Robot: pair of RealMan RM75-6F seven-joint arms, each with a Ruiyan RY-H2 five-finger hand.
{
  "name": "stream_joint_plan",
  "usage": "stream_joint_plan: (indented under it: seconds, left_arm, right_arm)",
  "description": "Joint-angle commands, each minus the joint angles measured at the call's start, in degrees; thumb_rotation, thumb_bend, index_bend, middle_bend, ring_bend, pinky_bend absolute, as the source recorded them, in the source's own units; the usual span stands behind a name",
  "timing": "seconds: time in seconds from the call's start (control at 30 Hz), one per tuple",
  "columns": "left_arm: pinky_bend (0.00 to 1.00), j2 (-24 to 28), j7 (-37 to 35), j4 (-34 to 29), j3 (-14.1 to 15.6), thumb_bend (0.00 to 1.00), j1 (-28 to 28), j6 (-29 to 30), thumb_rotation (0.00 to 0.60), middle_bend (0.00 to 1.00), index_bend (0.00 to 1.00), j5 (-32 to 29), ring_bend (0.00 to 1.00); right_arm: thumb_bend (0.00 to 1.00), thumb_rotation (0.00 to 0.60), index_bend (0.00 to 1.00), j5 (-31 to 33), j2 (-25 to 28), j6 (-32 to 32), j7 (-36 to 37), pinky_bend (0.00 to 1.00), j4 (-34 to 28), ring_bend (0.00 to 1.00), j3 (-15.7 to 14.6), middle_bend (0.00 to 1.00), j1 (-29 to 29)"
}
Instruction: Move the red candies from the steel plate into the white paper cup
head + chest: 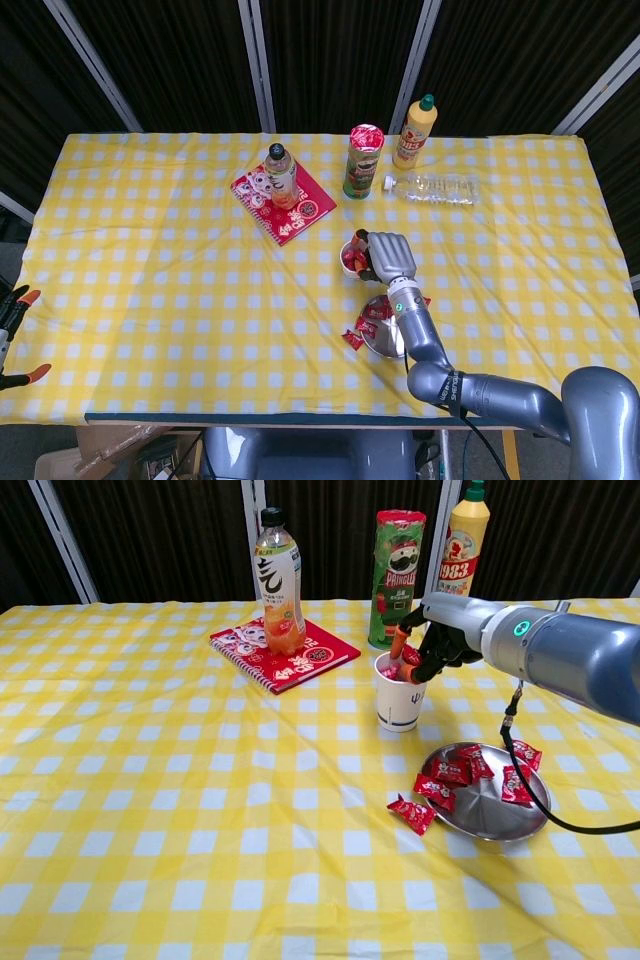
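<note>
Nearest, below the right hand [432,640], sits the round steel plate [500,825] with red wrapped candies [450,772]. Directly under the hand stands the white paper cup [400,702]; its fingers pinch a red candy [410,656] above the cup.

Table [150,300] w/ yellow-white check cloth. Far side, centre: red notebook [285,655] lying flat, orange drink bottle [279,585] upright on it. Right of that, green chips can [396,575] upright, then yellow sauce bottle [415,132] upright, both near far edge. Clear bottle [435,187] on its side just right of can. Nearer: white cup [399,702] upright, w/ red candies in it. Steel plate [490,815] near-right of cup, holding red candies. One candy [412,814] on cloth, just beside plate's left rim.
</note>
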Motion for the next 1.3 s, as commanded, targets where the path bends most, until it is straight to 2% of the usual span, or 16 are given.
stream_joint_plan:
  seconds: [0.03,0.3,0.53,0.67,0.8,0.93,1.03,1.2,1.3]
  left_arm:
    - [0.00,-0.03,-0.09,0.07,0.01,0.01,0.02,0.04,0.600,0.00,0.00,0.04,0.00]
    - [0.00,-0.13,0.06,-0.07,-0.10,0.01,0.07,0.35,0.600,0.00,0.00,0.14,0.00]
    - [0.00,-0.37,0.45,-0.17,-0.20,0.01,0.20,1.09,0.600,0.00,0.00,0.59,0.00]
    - [0.00,-0.59,0.53,-0.11,-0.31,0.01,0.19,1.25,0.600,0.00,0.00,0.63,0.00]
    - [0.00,-0.59,0.31,0.04,-0.30,0.01,0.07,0.97,0.600,0.00,0.00,0.58,0.00]
    - [0.00,-0.52,0.14,0.11,-0.23,0.01,0.04,0.96,0.600,0.00,0.00,0.79,0.00]
    - [0.00,-0.56,0.26,0.13,-0.18,0.01,0.06,1.10,0.600,0.00,0.00,1.03,0.00]
    - [0.00,-0.71,0.29,0.47,-0.07,0.01,0.27,1.67,0.600,0.00,0.00,1.49,0.00]
    - [0.00,-0.79,0.41,0.56,-0.02,0.01,0.40,2.08,0.600,0.00,0.00,1.80,0.00]
  right_arm:
    - [0.52,0.600,0.29,-0.74,0.79,1.08,0.14,0.97,-1.51,0.85,0.13,0.82,-0.37]
    - [0.46,0.600,0.21,-1.92,3.39,4.00,-0.30,0.97,-6.93,0.85,0.12,0.82,-1.52]
    - [0.38,0.600,0.21,-1.20,3.93,5.76,-1.36,0.97,-9.16,0.85,-0.27,0.82,-1.95]
    - [0.38,0.600,0.21,-1.39,3.47,6.48,-1.10,0.97,-9.85,0.85,-0.50,0.82,-2.23]
    - [0.38,0.600,0.21,-3.72,4.90,8.22,-1.34,0.97,-13.52,0.85,-1.22,0.82,-3.09]
    - [0.38,0.600,0.21,-6.55,7.30,10.37,-2.65,0.97,-19.77,0.85,-3.88,0.82,-4.88]
    - [0.38,0.600,0.23,-7.82,8.64,11.36,-3.83,0.97,-23.79,0.85,-7.31,0.82,-6.68]
    - [0.38,0.600,0.28,-9.50,8.41,12.96,-5.10,0.97,-23.98,0.85,-12.79,0.82,-9.53]
    - [0.38,0.600,0.32,-9.54,7.83,13.05,-4.49,0.97,-22.77,0.85,-14.43,0.82,-10.92]
